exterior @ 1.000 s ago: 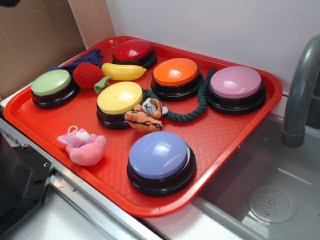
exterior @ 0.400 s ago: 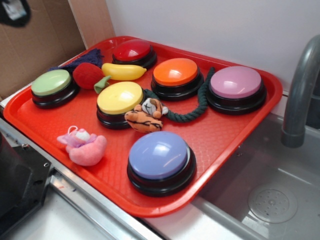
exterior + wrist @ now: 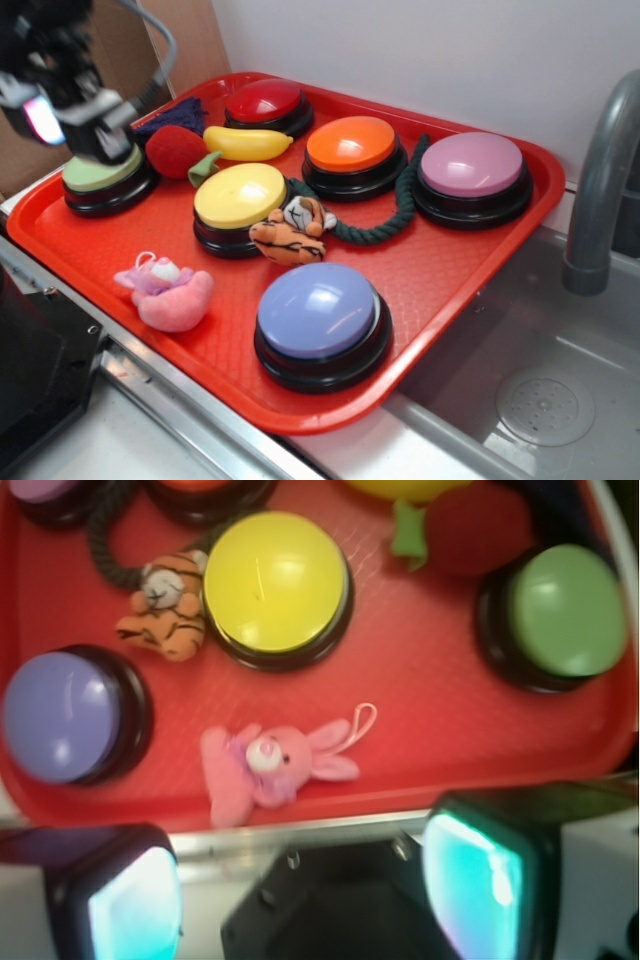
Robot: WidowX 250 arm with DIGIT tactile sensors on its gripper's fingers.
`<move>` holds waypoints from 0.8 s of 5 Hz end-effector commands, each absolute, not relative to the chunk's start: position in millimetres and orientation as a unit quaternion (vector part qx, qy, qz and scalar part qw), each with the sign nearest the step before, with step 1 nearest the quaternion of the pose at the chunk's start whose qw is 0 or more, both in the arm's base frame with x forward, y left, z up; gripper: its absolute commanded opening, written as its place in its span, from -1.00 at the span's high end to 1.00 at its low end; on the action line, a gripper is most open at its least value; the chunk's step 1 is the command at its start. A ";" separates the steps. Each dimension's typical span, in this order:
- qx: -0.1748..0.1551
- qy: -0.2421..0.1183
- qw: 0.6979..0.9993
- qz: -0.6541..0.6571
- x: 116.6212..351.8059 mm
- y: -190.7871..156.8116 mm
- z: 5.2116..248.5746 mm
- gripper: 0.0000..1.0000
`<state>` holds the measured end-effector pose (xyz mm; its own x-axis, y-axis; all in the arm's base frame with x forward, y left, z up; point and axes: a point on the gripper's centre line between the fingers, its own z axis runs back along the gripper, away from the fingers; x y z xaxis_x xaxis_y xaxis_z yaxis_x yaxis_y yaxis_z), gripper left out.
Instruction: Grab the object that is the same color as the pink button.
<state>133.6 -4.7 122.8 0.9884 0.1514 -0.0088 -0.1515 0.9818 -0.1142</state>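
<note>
From the side, the tool (image 3: 70,105) is a dark blur at the tray's far left corner, cut off by the top edge and covering part of the green button (image 3: 103,172); its fingertips cannot be made out there. The wrist view shows it better: two fingers (image 3: 490,875) with glowing teal pads stand spread wide at the bottom of the frame, nothing between them, hanging over the metal lip just outside the near rim of the red tray (image 3: 430,285). The pink plush toy (image 3: 168,293) lies on its side near that rim, close to the front left corner, apart from everything else; its loop of cord points toward the green button in the wrist view (image 3: 275,763). The pink button (image 3: 473,177) sits at the far right of the tray, well apart from the toy, and only a sliver of it shows in the wrist view. The tiger plush (image 3: 291,232) leans against the yellow button (image 3: 240,205), and a green rope (image 3: 398,205) curves in front of the orange button (image 3: 354,153). Bare tray floor surrounds the toy on every side, with the lavender button (image 3: 321,322) the nearest thing to its right. A grey faucet (image 3: 602,190) is cut off at the right edge.
</note>
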 end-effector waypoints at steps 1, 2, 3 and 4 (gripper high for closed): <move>-0.065 0.026 0.995 0.075 151.1 -18.0 58.2 -1.00; -0.081 0.060 0.992 0.074 140.0 -17.4 32.2 -1.00; -0.097 0.068 0.991 0.063 133.1 -19.9 19.5 -1.00; -0.103 0.085 0.989 0.069 124.9 -22.1 8.6 -1.00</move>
<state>136.1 -20.0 13.3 0.9775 0.1367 -0.1605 -0.1671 0.9665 -0.1946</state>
